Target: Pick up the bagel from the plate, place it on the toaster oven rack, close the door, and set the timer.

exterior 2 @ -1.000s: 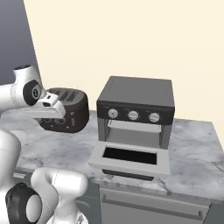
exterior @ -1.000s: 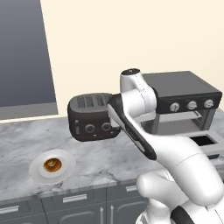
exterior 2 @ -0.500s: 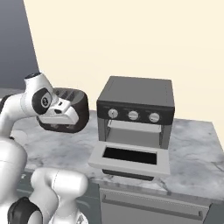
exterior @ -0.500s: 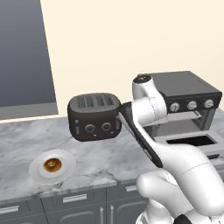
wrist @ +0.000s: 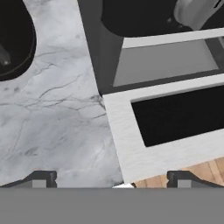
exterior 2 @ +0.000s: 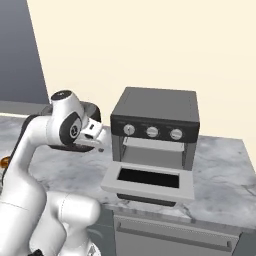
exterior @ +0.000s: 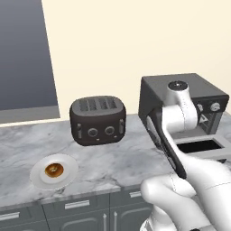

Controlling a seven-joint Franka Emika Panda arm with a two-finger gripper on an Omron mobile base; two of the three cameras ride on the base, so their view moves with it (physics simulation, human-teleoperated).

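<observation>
bagel [exterior: 54, 170] flat on plate [exterior: 40, 179], hole up, door [exterior 2: 148, 181] dropped open

I'm looking at a kitchen. A grey-veined marble counter [exterior: 117, 160] runs along a cream wall, with grey drawer fronts and handles under its front edge. On it stand a dark four-slot toaster [exterior: 98, 120] and a boxy toaster oven [exterior 2: 154, 131] with three silver knobs, its door [exterior 2: 149, 183] dropped open. A white plate [exterior: 54, 171] sits near the front edge.

wall [exterior: 113, 45]: cream; window [exterior: 25, 54]: dark grey; counter [exterior: 117, 158]: grey marble (veined); cabinets [exterior: 76, 212]: grey; floor [wrist: 205, 168]: wood
</observation>
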